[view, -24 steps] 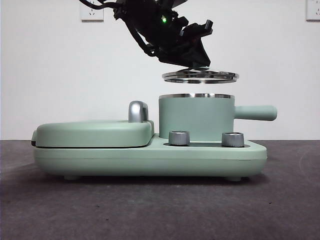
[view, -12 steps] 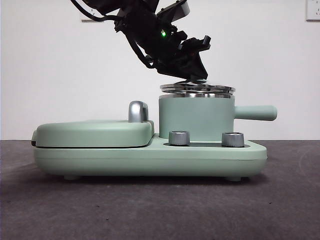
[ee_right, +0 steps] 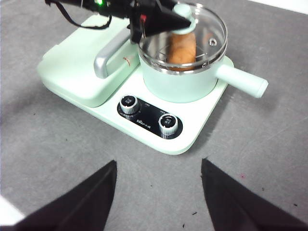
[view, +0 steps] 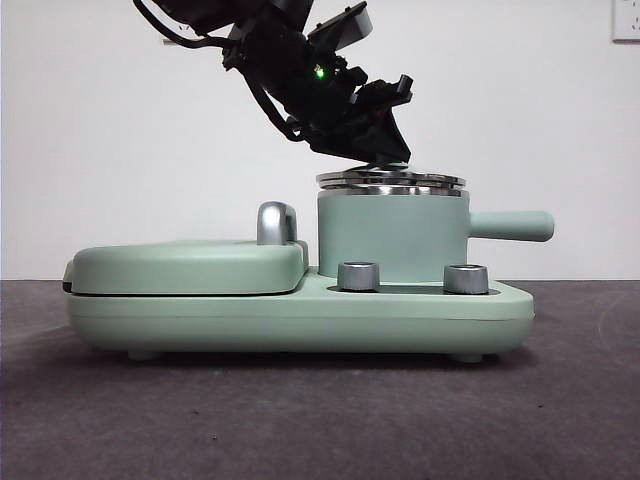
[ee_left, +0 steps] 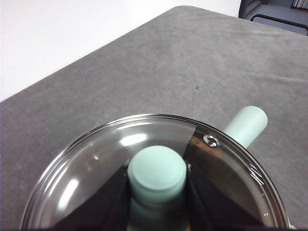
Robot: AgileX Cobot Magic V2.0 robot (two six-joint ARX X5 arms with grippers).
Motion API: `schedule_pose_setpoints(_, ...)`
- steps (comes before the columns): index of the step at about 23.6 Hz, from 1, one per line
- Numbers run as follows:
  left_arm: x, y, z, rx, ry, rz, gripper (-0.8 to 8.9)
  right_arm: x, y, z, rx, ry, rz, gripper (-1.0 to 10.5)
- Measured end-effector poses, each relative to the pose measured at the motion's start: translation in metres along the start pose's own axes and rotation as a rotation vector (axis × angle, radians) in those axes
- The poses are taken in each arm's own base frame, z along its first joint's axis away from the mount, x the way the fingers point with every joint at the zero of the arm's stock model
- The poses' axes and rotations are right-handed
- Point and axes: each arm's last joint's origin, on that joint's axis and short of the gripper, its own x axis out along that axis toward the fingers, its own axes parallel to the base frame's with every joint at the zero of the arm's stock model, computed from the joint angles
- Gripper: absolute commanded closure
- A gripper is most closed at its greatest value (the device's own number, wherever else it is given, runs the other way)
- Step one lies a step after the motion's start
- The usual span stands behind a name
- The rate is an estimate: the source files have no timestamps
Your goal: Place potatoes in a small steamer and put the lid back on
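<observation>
The mint-green small steamer (view: pixel 392 235) stands on the cooker base, its side handle (view: pixel 512 225) pointing right. The glass lid (view: pixel 390 180) sits on its steel rim. My left gripper (view: pixel 385 160) comes down from the upper left and is shut on the lid's green knob (ee_left: pixel 156 173); the glass (ee_left: pixel 91 168) spreads around it. In the right wrist view the orange-brown potato (ee_right: pixel 182 48) lies inside the steamer (ee_right: pixel 178 84) under the lid (ee_right: pixel 211 29). My right gripper (ee_right: pixel 159 192) is open and empty, hovering above the table in front of the cooker.
The flat green griddle cover (view: pixel 185 265) with its chrome handle (view: pixel 275 222) lies left of the steamer. Two steel dials (view: pixel 359 276) (view: pixel 465 278) sit on the front of the base (view: pixel 300 320). Dark grey table all around.
My left gripper has lowered the lid from just above the steamer down onto its rim and drifted slightly left.
</observation>
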Motion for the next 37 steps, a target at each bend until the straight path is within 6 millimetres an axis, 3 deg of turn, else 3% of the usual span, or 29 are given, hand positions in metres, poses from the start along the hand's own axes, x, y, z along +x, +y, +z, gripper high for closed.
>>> schedule_pose_setpoints(12,0.008,0.001,-0.006,-0.017,0.003,-0.034,8.04,0.000,0.000,0.000,0.002,0.000,-0.004,6.8)
schedule_pose_setpoints(13,0.008,0.001,-0.006,-0.018,0.003,-0.034,7.72,0.000,0.000,0.000,0.002,0.000,-0.004,6.8)
schedule_pose_setpoints(18,0.008,0.000,-0.006,-0.021,0.007,-0.044,4.37,0.000,0.000,0.000,0.003,0.000,-0.004,6.8)
schedule_pose_setpoints(22,0.003,-0.002,-0.005,-0.029,0.046,-0.061,4.40,0.000,0.000,0.000,0.003,0.000,-0.004,6.8)
schedule_pose_setpoints(26,-0.030,-0.004,0.013,-0.075,0.103,-0.085,4.46,0.000,0.000,0.000,0.003,0.000,-0.004,6.8)
schedule_pose_setpoints(28,-0.047,0.007,0.021,-0.167,0.099,-0.090,4.46,0.000,0.000,0.000,0.003,-0.002,-0.004,6.8)
schedule_pose_setpoints(31,-0.065,0.028,0.019,-0.284,0.087,-0.069,4.48,0.000,0.000,0.000,0.002,-0.004,-0.004,6.8)
schedule_pose_setpoints(37,-0.120,0.027,0.012,-0.333,0.057,-0.031,4.49,0.000,0.000,0.000,0.002,-0.004,-0.004,6.8)
